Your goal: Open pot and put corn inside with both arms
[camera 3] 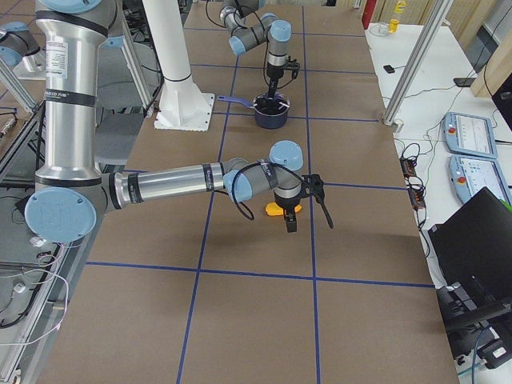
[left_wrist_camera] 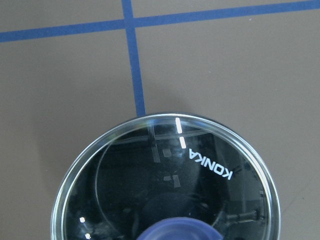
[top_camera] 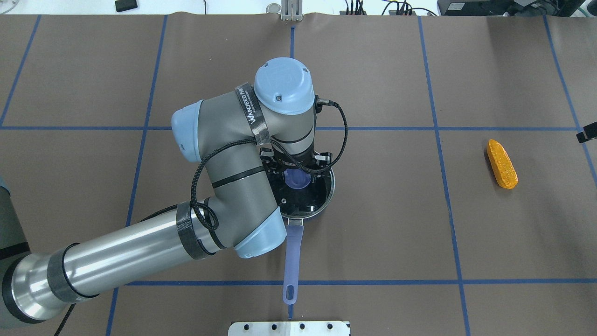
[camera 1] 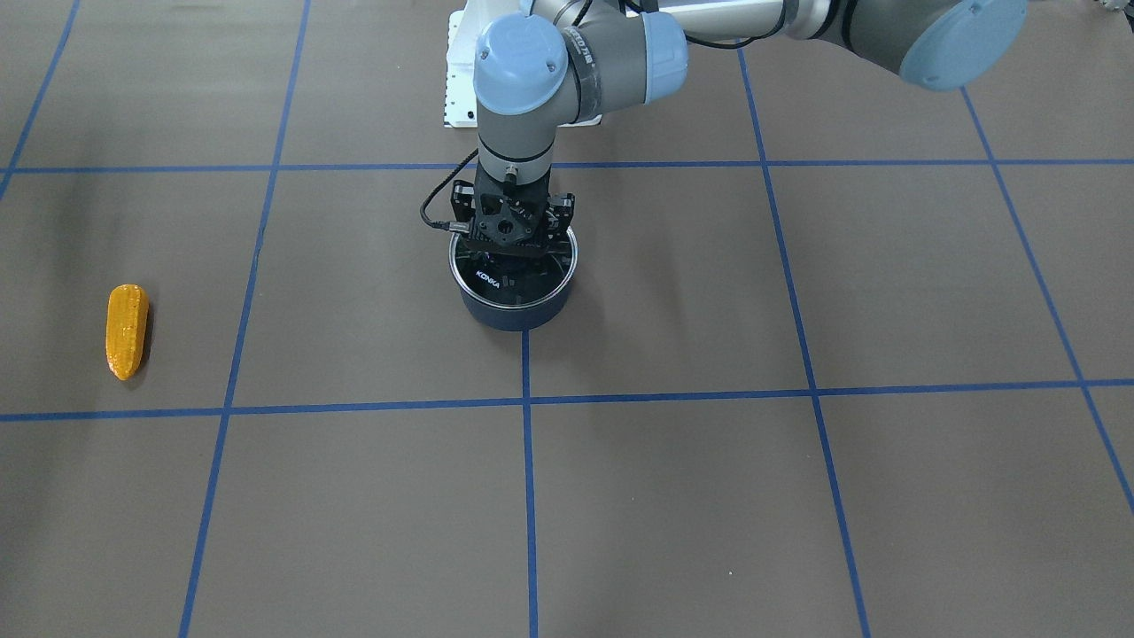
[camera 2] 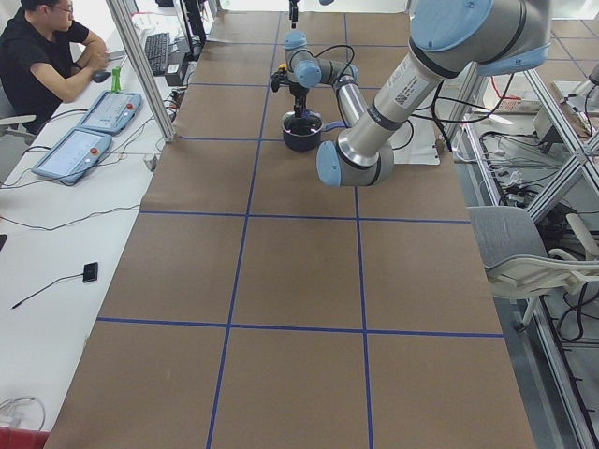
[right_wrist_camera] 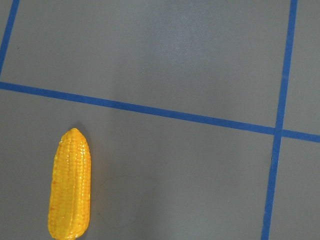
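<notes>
The dark blue-grey pot (camera 1: 518,312) stands mid-table with its clear glass lid (left_wrist_camera: 165,170) on it, and its lavender handle (top_camera: 293,252) points toward the robot. My left gripper (camera 1: 512,259) reaches straight down onto the lid's lavender knob (top_camera: 296,179). Its fingers are hidden, so I cannot tell if they are shut. The orange-yellow corn (camera 1: 126,330) lies flat on the table, far on the robot's right (top_camera: 502,163). My right gripper (camera 3: 308,218) hovers just above the corn (right_wrist_camera: 70,185), and I cannot tell whether it is open or shut.
The white base pedestal (camera 1: 461,80) stands behind the pot. Blue tape lines (camera 1: 527,496) grid the brown table. An operator (camera 2: 42,51) sits at a side desk with tablets (camera 2: 70,154), beyond the table's edge.
</notes>
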`<state>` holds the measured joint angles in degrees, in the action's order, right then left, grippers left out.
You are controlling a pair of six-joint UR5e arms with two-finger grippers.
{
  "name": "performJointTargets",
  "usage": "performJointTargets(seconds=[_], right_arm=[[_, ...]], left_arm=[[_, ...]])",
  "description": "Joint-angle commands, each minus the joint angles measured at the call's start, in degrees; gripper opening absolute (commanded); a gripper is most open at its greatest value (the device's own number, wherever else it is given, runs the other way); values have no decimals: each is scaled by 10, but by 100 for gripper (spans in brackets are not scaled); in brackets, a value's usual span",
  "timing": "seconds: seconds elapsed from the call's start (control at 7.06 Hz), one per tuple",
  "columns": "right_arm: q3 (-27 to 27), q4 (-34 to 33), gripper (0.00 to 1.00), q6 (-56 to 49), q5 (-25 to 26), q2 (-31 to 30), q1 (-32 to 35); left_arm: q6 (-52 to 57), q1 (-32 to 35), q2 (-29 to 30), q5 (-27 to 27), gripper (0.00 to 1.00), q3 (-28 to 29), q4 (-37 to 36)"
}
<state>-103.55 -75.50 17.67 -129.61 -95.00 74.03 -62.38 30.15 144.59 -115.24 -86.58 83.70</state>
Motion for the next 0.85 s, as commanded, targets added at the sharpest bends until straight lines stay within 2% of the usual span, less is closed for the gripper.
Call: performJointTargets(seconds=[0.0,0.28,0.71], right_arm=[[0,0,100,0,8,1,-4],[0,0,100,0,14,1,-9],[4,0,100,0,15,19,-66]], left_arm=[[-7,0,0,1,58,-3,0],[-7,0,0,-1,56,-16,-1],[4,17,-10,-2,54,-74,-35]])
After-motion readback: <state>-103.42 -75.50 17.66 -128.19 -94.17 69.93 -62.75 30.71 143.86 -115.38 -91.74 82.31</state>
